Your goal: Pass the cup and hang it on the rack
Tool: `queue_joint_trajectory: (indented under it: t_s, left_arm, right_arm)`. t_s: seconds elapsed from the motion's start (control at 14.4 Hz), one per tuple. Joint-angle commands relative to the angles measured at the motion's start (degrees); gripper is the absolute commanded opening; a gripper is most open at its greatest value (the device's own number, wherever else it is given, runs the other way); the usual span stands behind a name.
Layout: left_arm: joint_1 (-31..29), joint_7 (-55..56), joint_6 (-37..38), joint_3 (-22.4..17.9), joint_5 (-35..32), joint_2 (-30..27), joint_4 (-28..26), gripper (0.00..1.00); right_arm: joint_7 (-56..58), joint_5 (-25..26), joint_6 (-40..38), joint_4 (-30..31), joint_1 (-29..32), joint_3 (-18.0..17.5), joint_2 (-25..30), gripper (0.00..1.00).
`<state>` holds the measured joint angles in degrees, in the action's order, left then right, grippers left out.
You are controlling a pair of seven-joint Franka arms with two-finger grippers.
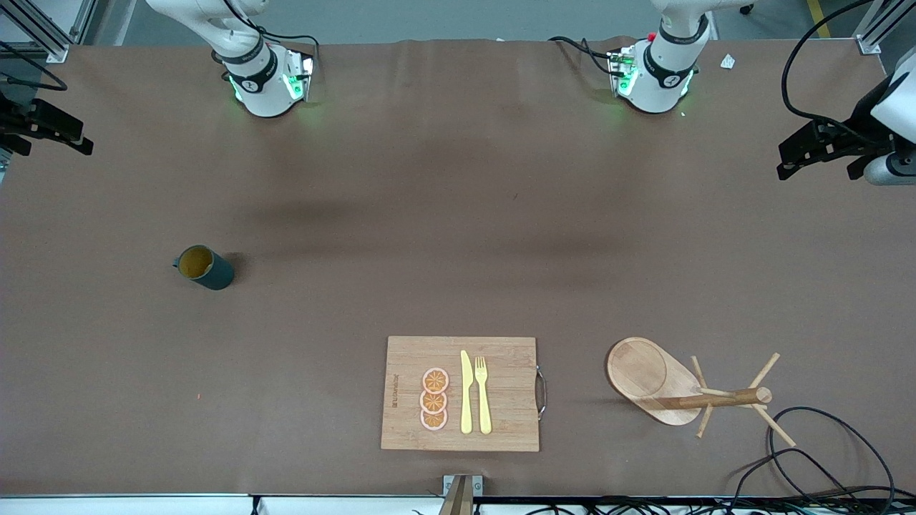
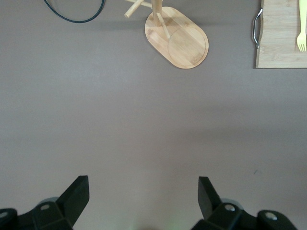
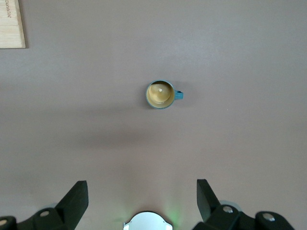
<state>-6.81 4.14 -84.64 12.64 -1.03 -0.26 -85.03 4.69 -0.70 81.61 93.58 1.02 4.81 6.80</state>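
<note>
1. The cup (image 1: 205, 267) stands upright on the bare brown table (image 1: 458, 236), toward my right arm's end and well in from every edge; its yellow inside faces up and its small loop handle points toward that end's table edge; nothing touches it.

2. In my right wrist view the cup (image 3: 160, 94) sits alone on the brown cover, well apart from my fingers (image 3: 76, 199).

3. My right gripper (image 3: 142, 201) hangs high over the table with its two dark fingers spread wide and nothing between them; in the front view it shows at the picture's edge (image 1: 43, 129), over my right arm's end of the table.

4. The rack (image 1: 669, 386) stands near the table edge closest to the front camera, toward my left arm's end; its oval dished base rests flat, the round post rises from the end of the base nearer my left arm's end, and thin pegs angle off the post.

5. My left gripper (image 2: 144, 199) hangs high over my left arm's end of the table (image 1: 823, 154); its fingers are wide apart and hold nothing; the rack (image 2: 177, 38) lies well apart from it.

6. A bamboo cutting board (image 1: 461, 393) lies flat near that same front edge, about midway along it, well apart from the cup and nearer to the rack; its metal handle (image 1: 542, 392) faces the rack.

7. On the board lie three orange slices (image 1: 434, 399) in an overlapping row, with a yellow knife (image 1: 466, 392) just beside them and a yellow fork (image 1: 483, 393) just beside the knife.

8. A black cable (image 1: 823, 458) loops on the table at the front corner of my left arm's end, close to the rack's pegs.
</note>
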Motion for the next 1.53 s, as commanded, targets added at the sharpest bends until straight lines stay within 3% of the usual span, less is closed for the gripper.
queue_joint_trajectory:
  t_s: [0.0,1.46]
  left_arm:
    - [-0.2,-0.5,1.4,0.2,-0.6,-0.2,0.9,1.00]
    - [-0.9,-1.2,0.0,0.2,-1.2,0.5,0.2,1.00]
  right_arm:
    - [-0.6,0.6,0.5,1.5,-0.4,-0.2,1.6,1.00]
    - [-0.6,1.4,0.6,1.6,-0.8,0.3,1.5,1.00]
